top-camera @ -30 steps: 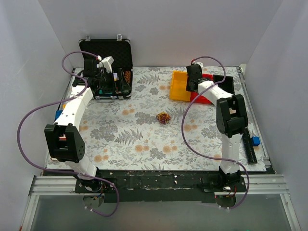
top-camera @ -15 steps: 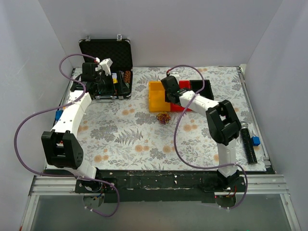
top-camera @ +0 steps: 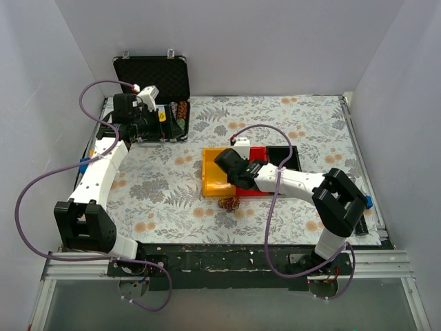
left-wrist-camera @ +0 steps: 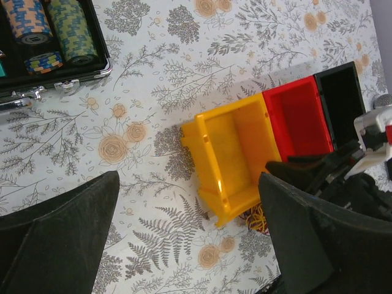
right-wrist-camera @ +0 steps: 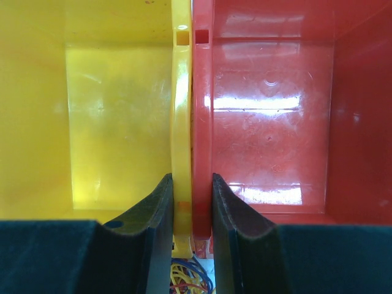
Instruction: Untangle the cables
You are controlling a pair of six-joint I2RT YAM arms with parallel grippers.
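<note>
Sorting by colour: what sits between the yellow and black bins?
The red bin, between yellow bin and black bin; the left wrist view shows it.

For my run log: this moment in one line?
right gripper: shut on adjoining walls of yellow plastic bin and red plastic bin | colourful knot of thin cables: ungripped beside yellow bin | left gripper: open, empty

Floral table (top-camera: 172, 200) below me: yellow bin (top-camera: 217, 172), red bin (top-camera: 258, 153), black bin (top-camera: 286, 157) abutting in row; cables (top-camera: 229, 203) knotted just beside yellow bin; open case (top-camera: 165, 72) far-left.
</note>
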